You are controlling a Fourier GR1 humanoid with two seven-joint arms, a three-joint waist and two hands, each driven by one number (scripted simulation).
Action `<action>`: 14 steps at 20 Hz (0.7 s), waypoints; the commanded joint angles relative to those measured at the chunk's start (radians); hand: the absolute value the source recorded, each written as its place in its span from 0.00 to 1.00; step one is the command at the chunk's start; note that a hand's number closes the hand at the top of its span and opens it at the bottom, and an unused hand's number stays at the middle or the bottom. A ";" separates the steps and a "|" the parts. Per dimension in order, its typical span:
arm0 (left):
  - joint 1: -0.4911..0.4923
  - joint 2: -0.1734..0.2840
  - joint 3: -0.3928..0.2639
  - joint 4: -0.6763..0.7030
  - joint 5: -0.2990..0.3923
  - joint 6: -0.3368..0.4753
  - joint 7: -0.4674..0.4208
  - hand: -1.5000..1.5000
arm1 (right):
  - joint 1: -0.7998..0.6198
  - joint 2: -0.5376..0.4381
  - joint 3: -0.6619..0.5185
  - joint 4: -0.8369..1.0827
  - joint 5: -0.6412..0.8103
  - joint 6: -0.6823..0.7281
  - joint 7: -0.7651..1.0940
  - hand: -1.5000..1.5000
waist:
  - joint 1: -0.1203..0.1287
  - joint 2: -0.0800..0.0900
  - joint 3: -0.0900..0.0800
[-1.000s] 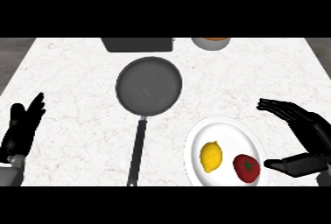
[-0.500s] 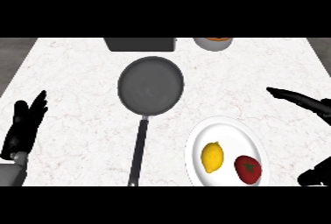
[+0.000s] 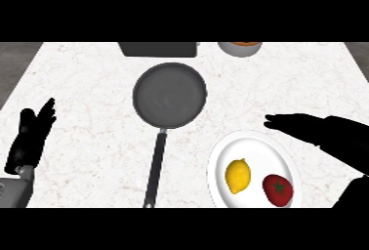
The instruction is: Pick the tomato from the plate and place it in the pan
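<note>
Tomato (image 3: 278, 190) beside lemon (image 3: 238, 176) on plate (image 3: 252, 141), pan (image 3: 170, 94) to its left, right hand (image 3: 320, 128) spread wide above plate, left hand (image 3: 32, 137) resting open at left edge

Left hand (image 3: 30, 139) rests open at the view's left edge, fingers pointing up, grey forearm below it. Right hand (image 3: 324, 132) enters from the right, fingers extended straight leftward, holding nothing.

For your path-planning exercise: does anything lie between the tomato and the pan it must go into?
Yes: the lemon lies on the plate left of the tomato, on the side toward the pan; lifted over it, nothing blocks.
</note>
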State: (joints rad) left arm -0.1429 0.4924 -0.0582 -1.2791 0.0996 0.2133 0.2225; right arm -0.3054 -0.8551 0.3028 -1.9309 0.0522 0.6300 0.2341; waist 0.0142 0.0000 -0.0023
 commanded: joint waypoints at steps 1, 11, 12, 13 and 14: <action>0.042 -0.027 -0.013 -0.028 -0.033 0.032 0.000 0.50 | -0.042 0.027 0.101 -0.024 0.110 0.054 0.086 0.00 | 0.001 0.000 0.002; 0.005 -0.046 0.043 0.021 -0.056 -0.026 -0.003 0.50 | 0.083 0.153 0.195 -0.022 0.354 0.089 0.098 0.00 | -0.014 0.000 0.003; 0.035 -0.025 0.078 0.038 -0.023 -0.087 -0.059 0.50 | 0.064 0.176 0.186 -0.001 0.355 0.112 0.107 0.00 | -0.012 0.000 0.002; 0.061 -0.062 0.051 -0.017 -0.070 -0.017 -0.028 0.50 | 0.104 0.156 0.170 -0.011 0.384 0.100 0.068 0.00 | -0.013 -0.001 0.003; 0.014 -0.040 0.081 -0.001 -0.054 -0.053 -0.005 0.50 | 0.094 0.184 0.179 -0.009 0.422 0.105 0.074 0.00 | -0.013 0.000 0.003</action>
State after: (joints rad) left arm -0.1189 0.4634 0.0029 -1.2677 0.0610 0.1705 0.1990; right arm -0.2422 -0.7030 0.4792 -1.9615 0.3684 0.7306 0.3538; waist 0.0021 -0.0002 0.0000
